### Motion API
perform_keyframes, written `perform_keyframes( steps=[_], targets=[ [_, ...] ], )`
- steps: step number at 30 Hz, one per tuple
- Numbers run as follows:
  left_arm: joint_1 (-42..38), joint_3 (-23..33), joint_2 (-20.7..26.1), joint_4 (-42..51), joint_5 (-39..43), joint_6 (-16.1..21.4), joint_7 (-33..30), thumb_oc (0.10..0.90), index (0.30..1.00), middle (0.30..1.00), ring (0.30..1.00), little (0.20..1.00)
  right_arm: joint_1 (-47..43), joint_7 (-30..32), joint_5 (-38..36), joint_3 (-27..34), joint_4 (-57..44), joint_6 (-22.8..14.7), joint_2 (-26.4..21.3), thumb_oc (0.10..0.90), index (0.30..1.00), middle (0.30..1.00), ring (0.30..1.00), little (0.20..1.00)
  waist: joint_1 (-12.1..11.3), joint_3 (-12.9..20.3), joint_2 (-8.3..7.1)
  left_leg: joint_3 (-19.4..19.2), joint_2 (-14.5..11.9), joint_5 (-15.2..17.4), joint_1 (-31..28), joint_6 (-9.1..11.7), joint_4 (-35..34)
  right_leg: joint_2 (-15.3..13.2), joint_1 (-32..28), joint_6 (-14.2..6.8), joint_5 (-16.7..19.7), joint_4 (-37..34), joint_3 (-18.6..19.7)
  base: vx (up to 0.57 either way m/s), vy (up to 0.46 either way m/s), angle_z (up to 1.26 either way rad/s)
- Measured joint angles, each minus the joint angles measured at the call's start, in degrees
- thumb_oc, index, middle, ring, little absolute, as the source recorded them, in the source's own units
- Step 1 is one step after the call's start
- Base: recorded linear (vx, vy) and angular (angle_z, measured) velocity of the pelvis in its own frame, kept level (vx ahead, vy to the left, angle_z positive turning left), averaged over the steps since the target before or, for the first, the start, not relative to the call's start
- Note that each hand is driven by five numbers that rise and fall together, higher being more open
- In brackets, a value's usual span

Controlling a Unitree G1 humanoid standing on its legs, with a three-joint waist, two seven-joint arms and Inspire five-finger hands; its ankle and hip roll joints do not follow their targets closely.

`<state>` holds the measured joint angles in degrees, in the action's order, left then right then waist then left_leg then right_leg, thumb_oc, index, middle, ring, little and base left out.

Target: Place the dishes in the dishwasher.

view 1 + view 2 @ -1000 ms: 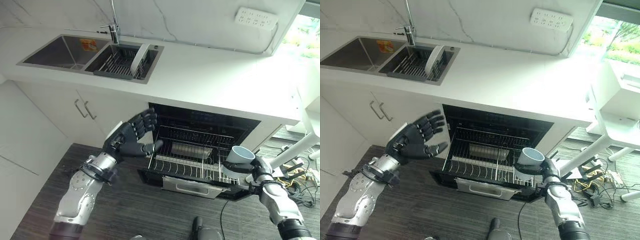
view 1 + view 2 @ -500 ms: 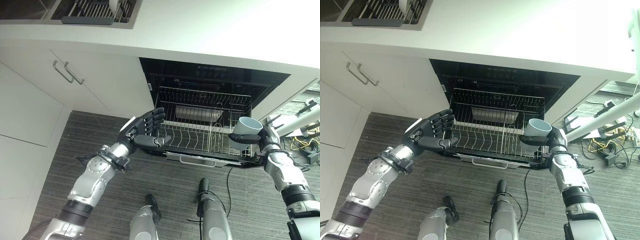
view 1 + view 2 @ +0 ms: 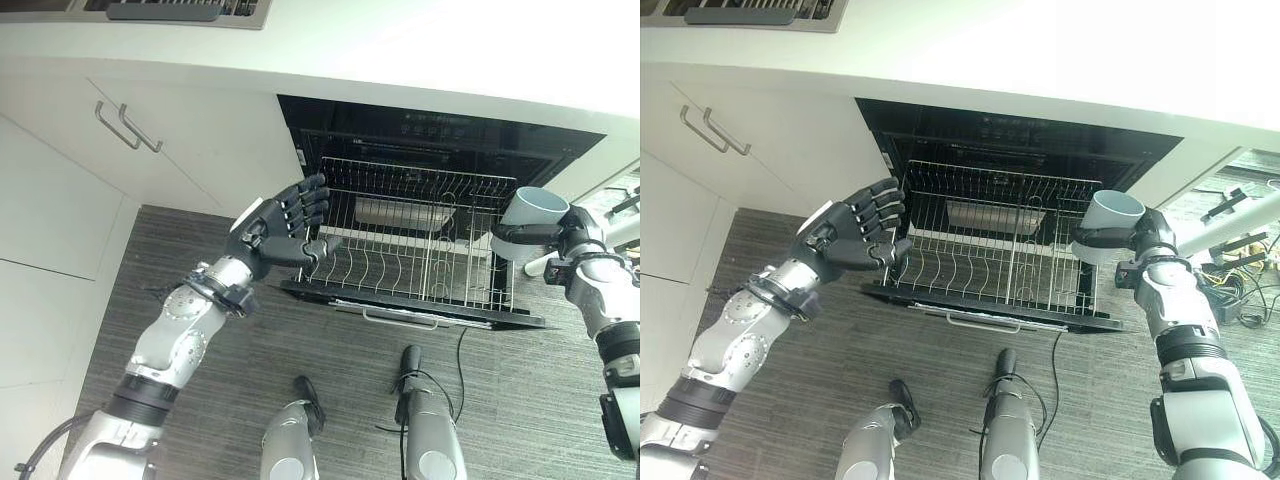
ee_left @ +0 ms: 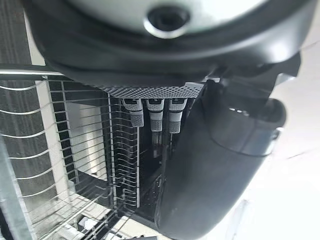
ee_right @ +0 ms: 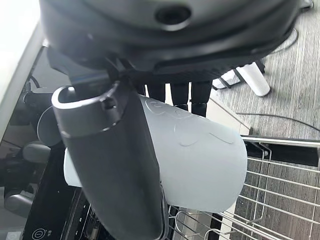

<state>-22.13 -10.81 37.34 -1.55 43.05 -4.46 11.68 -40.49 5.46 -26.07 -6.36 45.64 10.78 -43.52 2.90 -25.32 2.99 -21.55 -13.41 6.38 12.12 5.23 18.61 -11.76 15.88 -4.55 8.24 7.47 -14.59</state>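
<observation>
Your right hand is clenched around a pale blue cup, thumb on one side and fingers on the other, as its wrist view confirms. The cup tilts with its open mouth turned up and away from the palm, held in the air just beside the outer corner of the pulled-out wire rack. Your left hand hangs released, fingers straight and slightly spread, thumb out, holding nothing, just beside the rack's opposite edge. Between your two hands, the rack extends over the floor behind the drawer's upright front. Beyond both hands, a metal tray lies at the back of the rack. Farther still, the white table runs above the dishwasher opening.
</observation>
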Motion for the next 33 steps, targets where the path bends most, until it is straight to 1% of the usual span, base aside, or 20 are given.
perform_keyframes(
  steps=[2,9,12,13,17,18,22,23,26,28,31,33],
  targets=[
    [-0.08,0.0,0.02,0.07,1.7,-0.02,0.0,0.8,0.9,0.9,0.9,0.9,-0.06,-0.09,0.0,-0.37,0.37,0.13,-0.03,0.4,0.3,0.3,0.3,0.3,0.06,0.0,-0.01,-0.03,0.02,0.01,0.0,-0.01,-0.04,-0.01,0.03,0.0,0.0,0.0,0.01,0.0,0.0,0.0],
    [-0.1,-0.01,0.02,0.52,1.86,-0.23,0.04,0.8,0.9,0.9,0.9,0.9,-0.06,-1.91,0.03,-2.46,0.71,0.22,-0.13,0.4,0.3,0.3,0.3,0.3,0.03,-0.02,-0.03,-0.08,0.01,-0.01,0.0,0.02,-0.02,-0.02,0.08,0.0,0.0,0.01,0.04,0.0,-0.004,0.0],
    [-0.12,-0.01,0.03,0.55,2.57,-0.43,0.05,0.8,0.9,0.9,0.9,0.9,-0.67,-2.21,0.01,-3.7,2.46,0.33,-0.12,0.4,0.3,0.3,0.3,0.3,-0.1,-0.03,-0.04,-0.05,0.03,-0.02,0.01,0.02,-0.04,-0.05,0.08,0.0,0.0,0.0,0.01,0.0,0.0,0.0],
    [-0.13,-0.01,0.03,0.56,3.82,-0.45,0.04,0.8,0.9,0.9,0.9,0.9,-0.66,-2.42,-0.01,-3.9,2.53,0.68,0.02,0.4,0.3,0.3,0.3,0.3,-0.12,-0.04,-0.05,-0.05,0.04,-0.01,0.03,0.02,-0.05,-0.06,0.1,0.0,0.0,0.0,0.0,0.0,0.0,0.0],
    [-0.95,-0.01,0.03,0.56,3.89,-0.45,0.04,0.8,0.9,0.9,0.9,0.9,-0.89,-2.47,-0.02,-4.1,2.57,0.77,0.17,0.4,0.3,0.3,0.3,0.3,-0.16,-0.11,-0.06,0.07,0.13,-0.13,0.94,-0.05,0.05,-0.18,0.92,0.0,0.02,0.03,-0.09,0.0,-0.004,0.01],
    [-1.63,0.0,0.07,0.57,3.9,-0.45,0.06,0.8,0.9,0.9,0.9,0.9,-1.09,-2.56,-0.01,-4.1,2.78,0.84,0.21,0.4,0.3,0.3,0.3,0.3,-0.16,-0.9,-0.06,0.14,0.29,-0.2,0.98,-0.1,-0.01,-0.32,0.98,0.0,0.02,0.14,-0.13,0.01,-0.016,0.04],
    [-1.87,0.02,0.09,1.82,3.9,-0.45,0.05,0.8,0.9,0.9,0.9,0.9,-2.28,-2.64,-0.02,-4.15,4.86,1.19,0.46,0.4,0.3,0.3,0.3,0.3,-0.27,-2.22,-0.05,0.14,0.53,-0.2,0.99,-0.12,-0.04,-0.6,1.0,-0.03,0.04,0.2,-0.13,0.0,0.0,0.0],
    [-1.9,0.02,0.09,2.3,3.91,-0.46,0.06,0.8,0.9,0.9,0.9,0.9,-2.33,-2.61,-0.53,-4.15,4.86,1.27,0.51,0.4,0.3,0.3,0.3,0.3,-0.6,-2.55,0.03,0.2,0.54,-0.21,1.05,-0.13,-0.05,-0.63,1.02,-0.03,0.04,0.23,-0.18,0.0,0.0,0.0],
    [-2.14,0.03,0.11,2.52,3.94,-0.47,0.05,0.8,0.9,0.9,0.9,0.9,-2.83,-2.44,-1.37,-4.15,5.2,1.34,0.93,0.4,0.3,0.3,0.3,0.3,-0.8,-2.58,0.06,0.19,0.57,-0.21,1.17,-0.14,-0.09,-0.65,1.19,-0.03,0.04,0.23,-0.17,0.0,0.0,0.0],
    [-3.01,0.02,0.13,2.77,3.95,-0.46,0.02,0.8,0.9,0.9,0.9,0.9,-4.16,-1.83,-1.26,-4.22,7.06,1.4,1.09,0.4,0.3,0.3,0.3,0.3,-1.31,-2.63,0.09,0.32,0.68,-0.36,2.01,-0.34,-0.05,-0.8,1.96,-0.03,0.04,0.4,-0.22,-0.01,-0.003,0.02],
    [-3.15,0.02,0.27,2.78,3.96,-0.46,0.01,0.8,0.9,0.9,0.9,0.9,-5.07,-1.24,-1.23,-4.22,8.5,1.38,1.08,0.4,0.3,0.3,0.3,0.3,-1.38,-2.69,0.11,0.53,0.72,-0.4,2.37,-0.39,-0.04,-0.85,2.17,-0.03,0.04,0.42,-0.38,-0.02,-0.006,0.04],
    [-3.62,0.02,1.39,2.8,3.99,-0.46,-0.02,0.8,0.9,0.9,0.9,0.9,-5.84,-1.25,-1.17,-4.22,8.64,1.33,0.81,0.4,0.3,0.3,0.3,0.3,-1.37,-2.75,0.03,0.68,0.82,-0.65,3.23,-0.5,-0.02,-0.93,3.0,0.01,0.13,0.53,-0.41,-0.01,-0.001,0.02]
  ],
)
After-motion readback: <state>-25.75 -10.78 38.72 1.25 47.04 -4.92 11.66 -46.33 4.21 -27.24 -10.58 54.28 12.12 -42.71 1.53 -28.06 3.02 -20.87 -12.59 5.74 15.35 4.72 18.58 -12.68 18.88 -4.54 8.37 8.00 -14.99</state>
